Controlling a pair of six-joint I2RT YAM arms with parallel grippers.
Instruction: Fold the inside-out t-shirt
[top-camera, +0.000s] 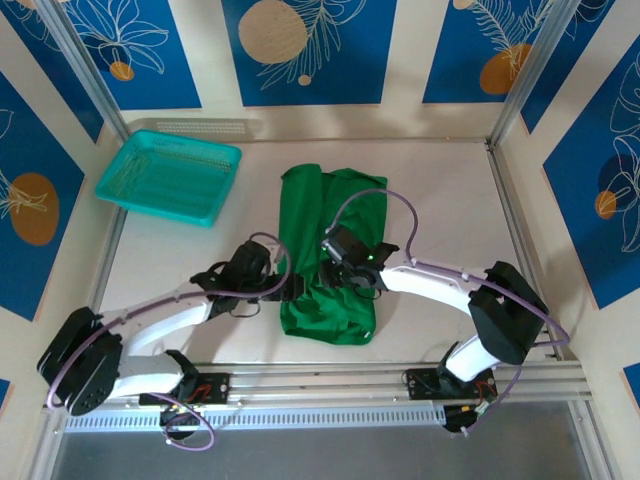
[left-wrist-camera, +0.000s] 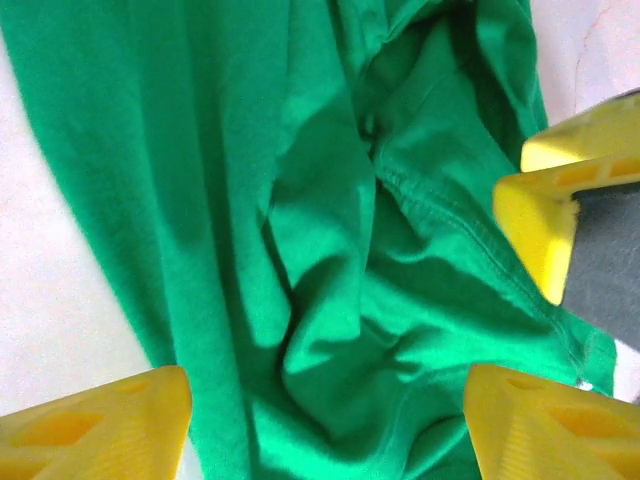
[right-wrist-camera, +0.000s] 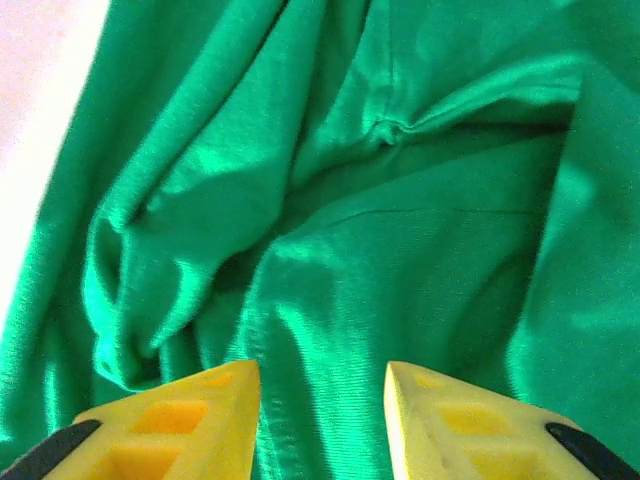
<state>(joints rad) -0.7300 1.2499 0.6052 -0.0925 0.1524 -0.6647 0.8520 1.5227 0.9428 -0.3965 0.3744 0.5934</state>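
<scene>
we see the green t-shirt lying rumpled lengthwise on the table, well apart from the teal mesh basket at far left. the left gripper gapes wide over the cloth, the right gripper sits partly open; neither grips it.

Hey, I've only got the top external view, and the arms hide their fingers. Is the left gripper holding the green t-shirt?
Observer: No. In the left wrist view the left gripper has its fingers wide apart over the t-shirt, pinching nothing.
Operator: And the right one?
Observer: The right gripper shows a narrower gap, cloth below it, none visibly clamped.
Operator: Any stitching near the left?
Observer: Yes, a stitched hem crosses the wrinkled cloth between its fingers.
</scene>
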